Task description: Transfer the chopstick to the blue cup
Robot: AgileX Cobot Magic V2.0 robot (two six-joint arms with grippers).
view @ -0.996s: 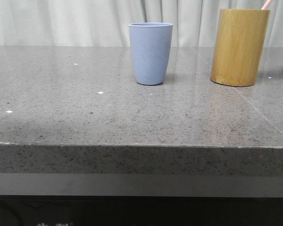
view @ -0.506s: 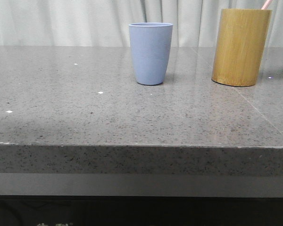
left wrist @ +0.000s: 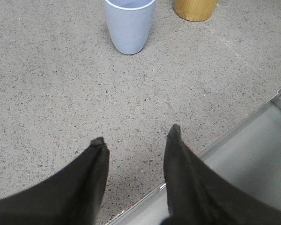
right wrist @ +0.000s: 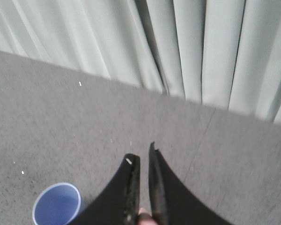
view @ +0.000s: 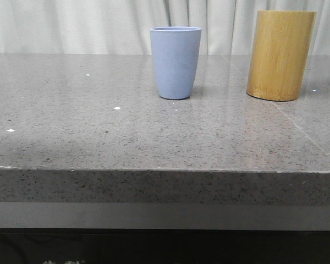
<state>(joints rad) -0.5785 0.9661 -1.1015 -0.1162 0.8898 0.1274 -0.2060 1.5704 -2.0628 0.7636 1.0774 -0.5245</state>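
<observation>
The blue cup (view: 176,63) stands upright near the middle back of the table, apparently with nothing in it. Seen from the right wrist, its open mouth (right wrist: 56,205) lies below and to one side of my right gripper (right wrist: 141,152). That gripper's jaws are nearly together, with a small pinkish end of the chopstick (right wrist: 144,213) pinched deep between them; the rest of the chopstick is hidden. My left gripper (left wrist: 136,134) hangs open over the table's front edge with nothing between its fingers, well short of the blue cup (left wrist: 129,28).
A taller yellow-brown bamboo holder (view: 280,55) stands to the right of the cup, also seen from the left wrist (left wrist: 194,8). The grey speckled table (view: 99,137) ends at a front edge (left wrist: 234,129). A pale curtain (view: 71,25) hangs behind.
The pink chopstick tip that stuck out above the bamboo holder's rim has gone from the front view. The holder shifted slightly to the right.
</observation>
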